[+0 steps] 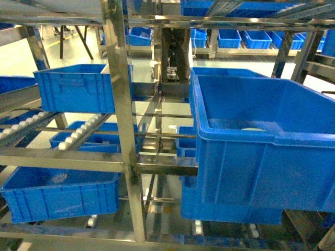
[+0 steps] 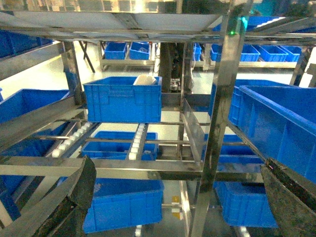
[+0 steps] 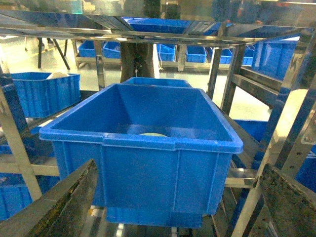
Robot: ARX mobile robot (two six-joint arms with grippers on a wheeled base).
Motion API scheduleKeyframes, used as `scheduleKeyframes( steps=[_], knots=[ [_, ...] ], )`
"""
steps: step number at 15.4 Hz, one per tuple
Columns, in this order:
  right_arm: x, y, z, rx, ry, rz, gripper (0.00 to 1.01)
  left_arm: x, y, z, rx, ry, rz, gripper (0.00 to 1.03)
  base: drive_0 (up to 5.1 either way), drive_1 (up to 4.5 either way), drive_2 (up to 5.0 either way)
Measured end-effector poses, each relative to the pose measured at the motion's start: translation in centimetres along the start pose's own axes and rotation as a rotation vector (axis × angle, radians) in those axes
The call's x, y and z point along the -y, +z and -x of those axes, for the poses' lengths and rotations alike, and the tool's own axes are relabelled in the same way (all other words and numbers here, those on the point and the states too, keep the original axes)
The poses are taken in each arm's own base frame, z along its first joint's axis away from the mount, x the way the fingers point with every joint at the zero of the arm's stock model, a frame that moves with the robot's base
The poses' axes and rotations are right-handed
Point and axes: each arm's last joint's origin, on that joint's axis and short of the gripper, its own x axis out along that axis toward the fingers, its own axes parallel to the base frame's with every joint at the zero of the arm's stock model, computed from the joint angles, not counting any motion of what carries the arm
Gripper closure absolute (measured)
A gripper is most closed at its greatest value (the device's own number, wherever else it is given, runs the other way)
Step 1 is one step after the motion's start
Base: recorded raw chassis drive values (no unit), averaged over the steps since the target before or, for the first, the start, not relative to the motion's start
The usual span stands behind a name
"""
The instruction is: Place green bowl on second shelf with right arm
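A: Head view first: where is the green bowl (image 1: 253,129)?

B: Low inside the big blue bin (image 1: 293,157) on the right of the steel rack (image 1: 121,104); only a pale sliver of its rim shows above the bin's front wall. The right wrist view shows the same sliver (image 3: 152,134) at the bin's floor.

A: And the right gripper (image 3: 177,207)?

B: Spread wide, nothing between its fingers (image 3: 69,202); they frame the bin from in front, apart from it.

A: The left gripper (image 2: 182,202)?

B: Also spread and empty, facing the rack's left bay, where another blue bin (image 2: 122,98) sits on the roller shelf (image 2: 74,139) with something pale inside.
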Motion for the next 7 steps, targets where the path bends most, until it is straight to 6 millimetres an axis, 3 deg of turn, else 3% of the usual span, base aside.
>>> scheduleKeyframes(
  steps=[7],
  knots=[
    [0.00,0.01,0.00,0.001,0.000,0.000,0.03,0.01,0.01,0.00,0.001,-0.002,0.000,0.05,0.0,0.00,0.0]
  ],
)
